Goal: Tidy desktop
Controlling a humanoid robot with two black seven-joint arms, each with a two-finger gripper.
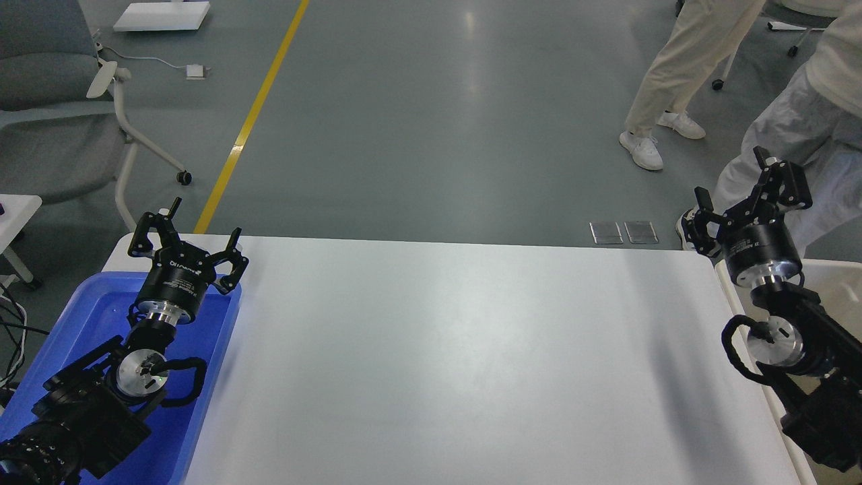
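Note:
The desktop (444, 350) is a wide white tabletop with rounded corners, and nothing lies on its bare surface. My left gripper (187, 232) is open and empty, held above the far end of the blue tray (94, 316) at the table's left edge. My right gripper (744, 192) is open and empty, held above the far left corner of the off-white bin (832, 283) at the table's right edge.
Two people in light trousers (680, 74) stand on the grey floor beyond the table's far right corner. A grey wheeled chair (60, 128) stands at the far left. A yellow floor line (252, 114) runs away from the table.

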